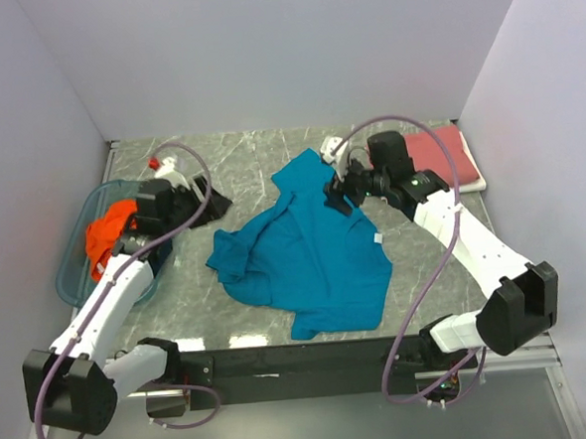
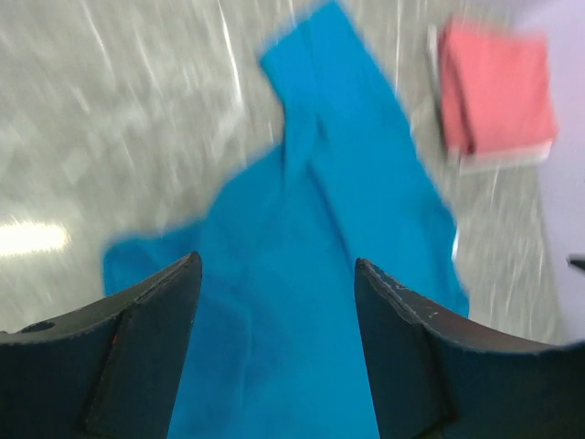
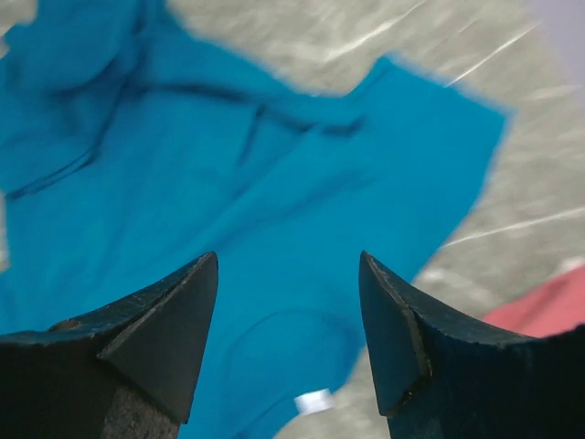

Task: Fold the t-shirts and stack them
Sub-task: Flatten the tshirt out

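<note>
Gaping empty toward teal t-shirt [image 1: 310, 253], left end effector [image 2: 276, 261], right end effector [image 3: 289, 258], orange t-shirt [image 1: 105, 236] only overhead

Teal blue t-shirt [image 1: 310, 258]: solid colour, one small white label [image 1: 378, 238]. Dusty red t-shirt [image 1: 443, 156], far right: plain. Bright orange t-shirt [image 1: 105, 241], left: plain. Tub [image 1: 68, 278]: translucent blue. Tabletop [image 1: 240, 158]: grey marble pattern with pale veins.

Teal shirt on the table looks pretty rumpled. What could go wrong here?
The teal shirt lies bunched; the jaws could pinch two layers and fold it crooked. Its hem lies near the table's front edge; a tug might drag it off. The right arm hangs beside the folded red shirt and could nudge it.
</note>
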`<state>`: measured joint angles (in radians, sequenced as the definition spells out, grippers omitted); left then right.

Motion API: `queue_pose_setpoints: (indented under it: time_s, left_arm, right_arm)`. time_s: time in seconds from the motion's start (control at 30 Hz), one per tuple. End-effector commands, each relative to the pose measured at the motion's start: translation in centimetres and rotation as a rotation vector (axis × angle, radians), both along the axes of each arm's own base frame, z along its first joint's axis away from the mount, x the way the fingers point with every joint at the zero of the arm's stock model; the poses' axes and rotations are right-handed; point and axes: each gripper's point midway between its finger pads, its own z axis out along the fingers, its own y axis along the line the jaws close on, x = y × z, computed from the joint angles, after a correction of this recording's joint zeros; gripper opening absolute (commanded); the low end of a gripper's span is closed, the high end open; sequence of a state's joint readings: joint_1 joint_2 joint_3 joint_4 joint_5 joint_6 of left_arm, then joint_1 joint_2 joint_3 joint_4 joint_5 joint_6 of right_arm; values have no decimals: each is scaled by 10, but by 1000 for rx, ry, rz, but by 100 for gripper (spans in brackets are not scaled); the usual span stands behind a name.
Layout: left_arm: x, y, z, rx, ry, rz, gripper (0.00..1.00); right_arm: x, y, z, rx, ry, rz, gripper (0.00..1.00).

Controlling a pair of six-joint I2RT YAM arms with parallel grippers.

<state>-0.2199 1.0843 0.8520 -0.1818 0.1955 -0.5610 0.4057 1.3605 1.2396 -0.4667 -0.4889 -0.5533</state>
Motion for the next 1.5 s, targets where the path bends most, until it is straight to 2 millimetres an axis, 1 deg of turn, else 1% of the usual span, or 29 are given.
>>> queue_pose_setpoints:
  time_s: [0.0,0.07,0.2,0.3,0.33,0.37,0.43,0.47,0.53,0.6,0.63,0.67,0.7,0.73,0.87,0.9,0.97,1.0,1.03,1.07,1.1,1.13,1.17,1.2,1.27,1.3,1.37,1.4,1.47]
  left_arm:
    - [-46,-17,-41,58,153,-77,72]
    - [-53,-17,-52,63,178,-51,69]
    - [-68,-35,-73,51,239,-48,65]
    - [-70,-42,-94,108,295,-43,62]
    - [-70,-45,-96,117,308,-52,61]
    - [-65,-39,-111,174,342,-12,58]
    - [-60,-39,-118,220,361,1,55]
    - [-57,-35,-132,269,392,23,53]
    - [-50,-32,-136,326,390,47,52]
    - [-48,-13,-151,456,420,110,44]
    - [-44,-10,-152,497,431,125,26]
    - [-40,-4,-149,529,424,147,12]
    - [-38,4,-145,567,418,179,4]
    - [-30,3,-132,562,385,197,1]
    - [-7,11,-74,539,235,271,0]
    - [1,19,-67,541,226,283,0]
    - [16,20,-59,532,237,254,1]
    - [28,31,-52,523,239,278,0]
    - [32,36,-55,537,260,278,0]
    - [36,42,-70,583,315,259,0]
    - [44,55,-73,595,341,282,1]
    - [57,57,-78,605,361,279,1]
    - [61,59,-81,614,379,263,1]
    - [74,64,-74,600,368,278,2]
    - [83,70,-84,624,409,279,18]
    - [91,71,-76,619,396,292,28]
    - [93,71,-71,623,388,288,49]
    - [94,69,-66,608,371,283,52]
    - [89,66,-40,565,301,277,59]
  right_arm:
    - [-29,3,-22,55,129,36,69]
    - [-35,-1,-31,67,151,11,69]
    - [-33,-10,-45,86,192,-16,69]
    - [-29,-17,-53,95,232,-31,67]
    - [-28,-19,-54,97,237,-38,67]
    - [-28,-20,-55,99,240,-35,67]
    - [-29,-20,-56,102,244,-34,67]
    - [-29,-21,-56,103,244,-35,67]
    - [-30,-21,-56,107,249,-27,67]
    - [-31,-21,-56,110,253,-23,66]
    - [-31,-22,-56,112,255,-24,66]
    - [-31,-22,-56,115,256,-22,66]
    - [-32,-22,-56,117,260,-16,66]
    - [-33,-22,-57,117,264,-15,66]
    - [-34,-21,-58,115,275,-3,65]
    - [-34,-21,-58,113,275,-4,65]
    - [-34,-21,-59,109,275,-3,65]
    - [-34,-22,-59,107,273,-4,65]
    - [-34,-22,-59,106,272,-2,64]
    - [-34,-22,-59,105,272,-4,64]
    - [-34,-22,-59,105,271,-2,64]
    - [-35,-23,-60,102,273,-1,64]
    - [-36,-23,-61,100,279,1,64]
    - [-37,-22,-63,95,281,13,64]
    - [-40,-22,-64,89,284,32,64]
    - [-44,-21,-65,86,286,62,64]
    - [-55,-20,-68,78,303,106,64]
    - [-60,-17,-67,76,286,164,64]
    - [-74,-14,-72,66,302,227,64]
